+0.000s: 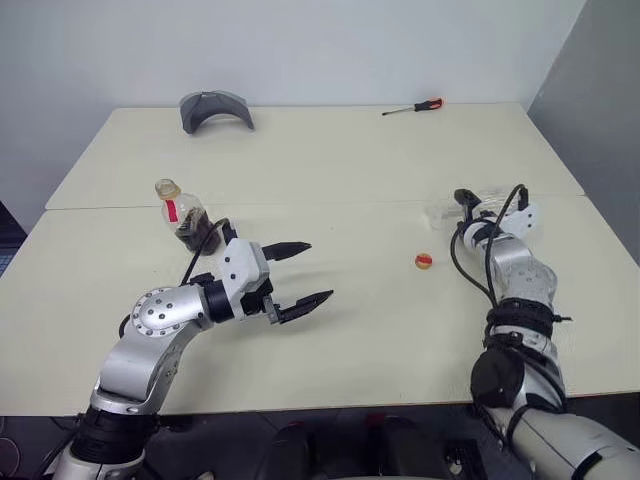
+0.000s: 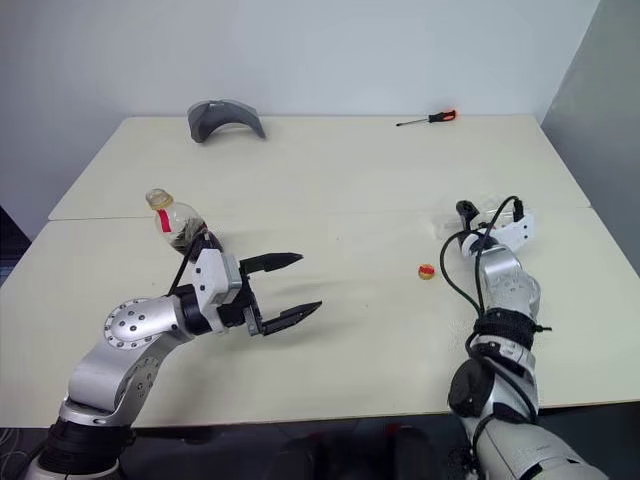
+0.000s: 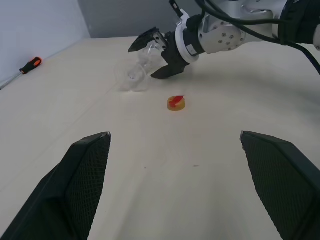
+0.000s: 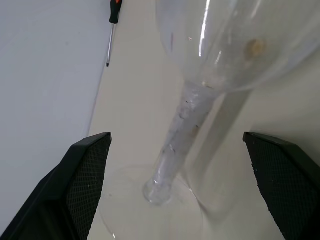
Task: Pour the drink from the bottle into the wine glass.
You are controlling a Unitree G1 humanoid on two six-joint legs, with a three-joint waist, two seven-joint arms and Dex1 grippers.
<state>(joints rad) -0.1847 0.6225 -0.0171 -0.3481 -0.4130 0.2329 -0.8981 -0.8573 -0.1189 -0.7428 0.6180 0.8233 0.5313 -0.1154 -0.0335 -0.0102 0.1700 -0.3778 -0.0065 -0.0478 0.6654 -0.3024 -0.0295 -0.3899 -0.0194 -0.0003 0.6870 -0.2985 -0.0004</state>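
The small clear plastic bottle (image 1: 182, 213) with dark reddish-brown drink (image 1: 190, 230) is seen upright at the table's (image 1: 330, 160) left, uncapped, just behind the left gripper (image 1: 300, 275), whose fingers are spread wide and empty. A yellow-orange cap (image 1: 424, 262) is seen lying towards the right. The clear stemmed wine glass (image 3: 136, 72) is seen lying on its side at the right, between the wide-spread fingers of the right gripper (image 3: 156, 55); contact cannot be told.

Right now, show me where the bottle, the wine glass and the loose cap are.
bottle (image 1: 186, 216): left eye view, on its clear body.
wine glass (image 4: 185, 122): right wrist view, on the stem.
loose cap (image 3: 176, 103): left wrist view, on its top face.
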